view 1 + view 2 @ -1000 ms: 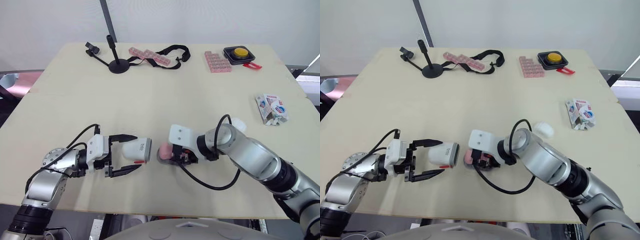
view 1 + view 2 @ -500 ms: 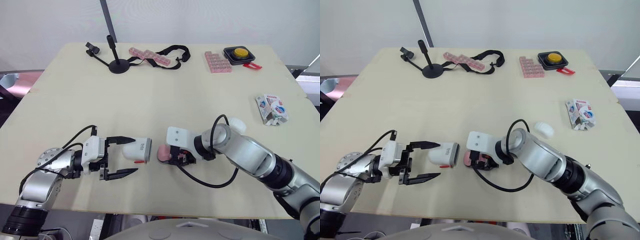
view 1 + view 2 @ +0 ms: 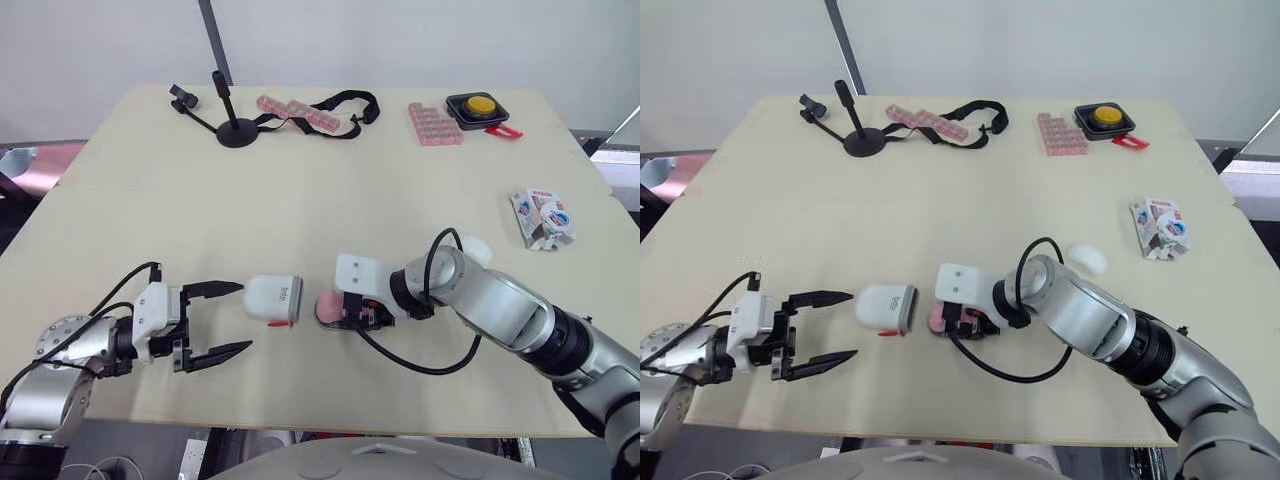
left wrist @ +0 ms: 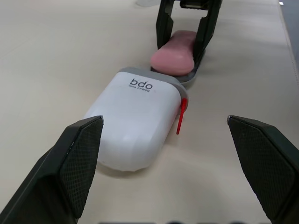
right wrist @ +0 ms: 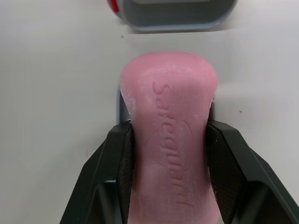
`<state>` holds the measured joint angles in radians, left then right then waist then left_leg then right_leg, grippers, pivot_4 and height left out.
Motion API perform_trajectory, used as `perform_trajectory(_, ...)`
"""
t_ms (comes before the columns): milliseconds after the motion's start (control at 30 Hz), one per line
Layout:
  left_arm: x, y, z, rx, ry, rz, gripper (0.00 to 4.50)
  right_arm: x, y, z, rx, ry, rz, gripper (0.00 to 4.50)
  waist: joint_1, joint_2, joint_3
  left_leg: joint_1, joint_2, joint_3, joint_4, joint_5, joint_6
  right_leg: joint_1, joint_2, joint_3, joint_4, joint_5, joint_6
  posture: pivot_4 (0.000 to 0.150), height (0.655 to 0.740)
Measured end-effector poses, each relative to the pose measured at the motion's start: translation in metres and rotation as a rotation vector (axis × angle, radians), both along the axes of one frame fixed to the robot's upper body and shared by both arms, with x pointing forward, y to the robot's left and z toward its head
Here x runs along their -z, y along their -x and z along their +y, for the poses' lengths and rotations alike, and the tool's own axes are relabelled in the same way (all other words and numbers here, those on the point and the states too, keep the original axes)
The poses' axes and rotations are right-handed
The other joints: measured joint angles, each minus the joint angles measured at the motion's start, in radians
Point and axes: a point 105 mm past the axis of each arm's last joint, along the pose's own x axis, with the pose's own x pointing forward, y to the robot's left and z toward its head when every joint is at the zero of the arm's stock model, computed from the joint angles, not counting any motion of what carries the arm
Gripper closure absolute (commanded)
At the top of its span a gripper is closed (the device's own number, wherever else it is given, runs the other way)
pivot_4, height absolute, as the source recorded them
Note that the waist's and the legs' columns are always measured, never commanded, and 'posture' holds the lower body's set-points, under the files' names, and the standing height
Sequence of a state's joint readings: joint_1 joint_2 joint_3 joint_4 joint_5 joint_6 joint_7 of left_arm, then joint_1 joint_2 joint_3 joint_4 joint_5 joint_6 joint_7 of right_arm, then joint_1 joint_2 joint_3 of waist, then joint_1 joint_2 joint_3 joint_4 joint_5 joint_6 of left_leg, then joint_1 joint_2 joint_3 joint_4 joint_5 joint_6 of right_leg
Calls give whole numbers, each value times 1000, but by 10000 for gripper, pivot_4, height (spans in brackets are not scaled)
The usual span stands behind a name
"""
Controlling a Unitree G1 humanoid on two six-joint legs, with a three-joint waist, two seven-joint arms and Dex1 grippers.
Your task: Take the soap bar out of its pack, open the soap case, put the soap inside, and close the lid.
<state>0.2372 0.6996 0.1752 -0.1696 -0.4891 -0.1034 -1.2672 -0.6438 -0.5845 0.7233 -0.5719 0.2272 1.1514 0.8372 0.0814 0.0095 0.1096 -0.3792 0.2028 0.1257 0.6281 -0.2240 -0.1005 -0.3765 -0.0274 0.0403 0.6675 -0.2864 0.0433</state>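
The white soap case (image 3: 273,299), marked "bdo", lies on its side near the front edge of the bench (image 3: 300,200), its grey-rimmed end turned toward the robot's right and a small red tab (image 4: 180,116) sticking out at that rim. Whether the case is open cannot be made out. Just to the robot's left of the case, the left pincer (image 3: 243,316) sits low over the bench with its two black fingers (image 4: 77,156) spread wide apart and nothing between them; their tips reach toward the rounded end of the case without touching it. Just to the robot's right of the case, the right pincer (image 3: 350,308) is clamped on the pink soap bar (image 5: 170,140), one finger pressed against each long side. The bar's free end points at the case's grey rim and stops just short of it. Well away from the case, toward the bench's right edge, lies the crumpled soap pack (image 3: 541,216). Along the far edge of the bench from the case stand a black stand (image 3: 235,125) and a yellow button (image 3: 482,103).
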Motion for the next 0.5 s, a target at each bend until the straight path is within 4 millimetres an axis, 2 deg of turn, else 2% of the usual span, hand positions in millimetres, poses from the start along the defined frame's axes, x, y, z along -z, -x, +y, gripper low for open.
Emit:
perform_trajectory(67, -1, -1, -1, -7, 3, -8, 0, -1, 1, 2, -19, 3, -1, 27970, 0, 0, 0, 0, 0, 0, 0, 0, 0, 0, 0, 0, 0, 0, 0, 1500, 7395)
perform_trajectory(133, -2, -2, -2, -16, 8, -15, 0, -3, 1, 3, -32, 1, -6, 17661, 0, 0, 0, 0, 0, 0, 0, 0, 0, 0, 0, 0, 0, 0, 0, 1500, 7395)
perform_trajectory(300, -4, 0, -6, -16, 13, -25, 0, -4, 1, 4, -46, -4, -9, 1446, 0, 0, 0, 0, 0, 0, 0, 0, 0, 0, 0, 0, 0, 0, 0, 1500, 7395)
perform_trajectory(333, -4, 0, -6, -18, 13, -24, 0, -4, 1, 4, -49, -4, -7, 315, 0, 0, 0, 0, 0, 0, 0, 0, 0, 0, 0, 0, 0, 0, 0, 1500, 7395)
perform_trajectory(500, -3, 0, -5, -25, 10, -25, 0, -7, -1, 0, -49, -6, -14, 315, 0, 0, 0, 1, 0, 0, 0, 0, 0, 0, 0, 0, 0, 0, 0, 1500, 7395)
